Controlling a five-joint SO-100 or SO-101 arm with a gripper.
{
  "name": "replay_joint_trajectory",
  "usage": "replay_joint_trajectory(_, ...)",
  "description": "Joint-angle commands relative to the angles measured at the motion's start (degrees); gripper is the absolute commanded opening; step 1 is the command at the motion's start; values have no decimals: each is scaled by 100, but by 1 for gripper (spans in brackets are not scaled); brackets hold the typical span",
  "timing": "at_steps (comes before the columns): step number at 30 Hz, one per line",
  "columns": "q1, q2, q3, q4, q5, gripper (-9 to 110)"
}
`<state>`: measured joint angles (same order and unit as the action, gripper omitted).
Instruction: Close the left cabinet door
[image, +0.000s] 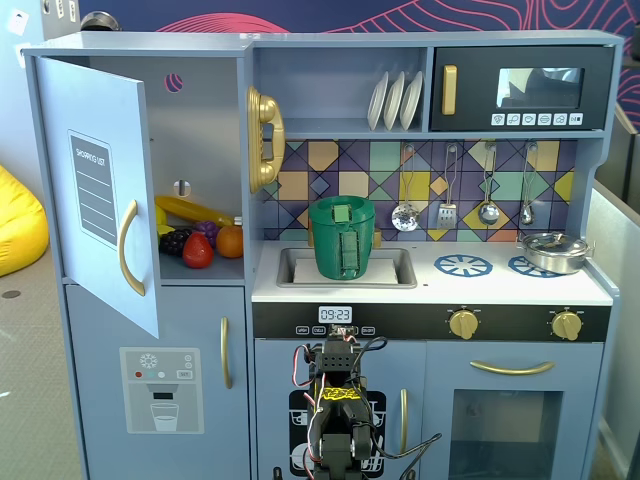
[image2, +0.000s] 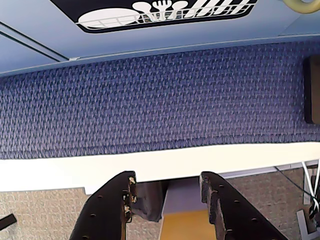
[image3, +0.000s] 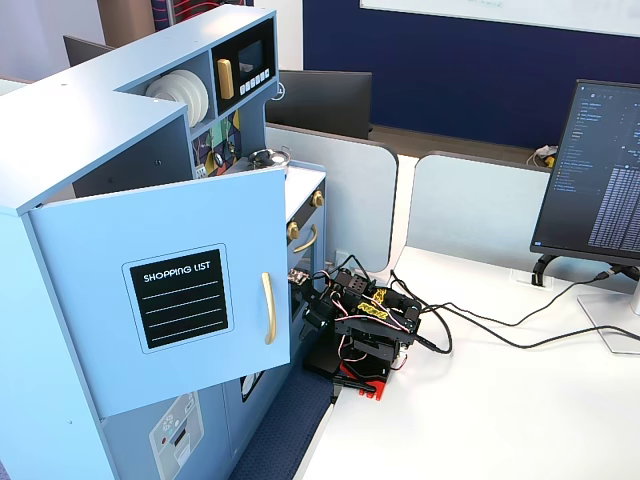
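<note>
While the large light-blue toy-fridge door with its black "SHOPPING LIST" panel (image3: 160, 300) stood swung wide at the play kitchen's upper left in a fixed view, my black two-finger pincer (image2: 167, 192) hung apart and empty, folded low and well away from it. Reaching up, I risked clipping its curved gold handle (image: 127, 248) or glancing off the panel. Counted: one open door, one handle, three white plates (image: 395, 100).

One fixed view faces the toy kitchen (image: 430, 300) from behind the pincer (image: 338, 395). The other looks down from its side. The wrist view looks close past the pincer at the floor.
</note>
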<state>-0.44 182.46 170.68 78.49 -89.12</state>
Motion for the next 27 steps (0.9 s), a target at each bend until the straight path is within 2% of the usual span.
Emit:
replay_joint_trajectory(1, 290, -26, 114, 932, 26, 0)
replay_joint_trajectory(11, 299, -26, 114, 932, 26, 0)
replay_joint_trajectory(15, -62, -35, 105, 905, -114, 0)
replay_joint_trajectory(17, -686, -44, 9, 765, -26, 0)
replay_joint_trajectory(20, -2180, -255, -378, 132, 457, 0)
replay_joint_trajectory(24, -4148, -905, -1204, -1433, 993, 0)
replay_joint_trajectory(27, -5212, -1292, -1723, -2215, 580, 0)
